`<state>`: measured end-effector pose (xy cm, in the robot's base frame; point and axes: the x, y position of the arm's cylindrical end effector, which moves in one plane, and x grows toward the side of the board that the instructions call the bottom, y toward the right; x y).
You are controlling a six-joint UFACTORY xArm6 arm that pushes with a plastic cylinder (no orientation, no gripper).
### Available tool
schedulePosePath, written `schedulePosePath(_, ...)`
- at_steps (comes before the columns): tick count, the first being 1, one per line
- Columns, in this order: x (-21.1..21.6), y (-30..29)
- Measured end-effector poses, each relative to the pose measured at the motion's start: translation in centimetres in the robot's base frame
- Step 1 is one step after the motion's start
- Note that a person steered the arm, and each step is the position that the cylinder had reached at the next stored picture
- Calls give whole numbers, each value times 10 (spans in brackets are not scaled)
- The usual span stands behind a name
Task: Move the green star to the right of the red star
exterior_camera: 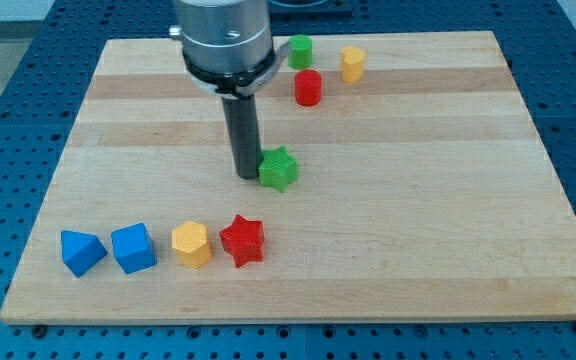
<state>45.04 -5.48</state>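
The green star [279, 169] lies near the middle of the wooden board [418, 220]. My tip [245, 176] stands right beside it, touching or almost touching its left side. The red star [242, 240] lies nearer the view's bottom, below and slightly left of the green star, at the right end of a row of blocks.
Left of the red star in the row are a yellow hexagonal block [191, 244], a blue cube [133, 248] and a blue wedge-like block [81, 252]. Near the view's top are a green cylinder [300, 50], a red cylinder [308, 88] and a yellow block [353, 63].
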Motion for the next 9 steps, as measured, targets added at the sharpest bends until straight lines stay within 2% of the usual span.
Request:
schedulePosePath(5, -37, 83)
schedulePosePath(7, -23, 88)
schedulePosePath(9, 13, 88)
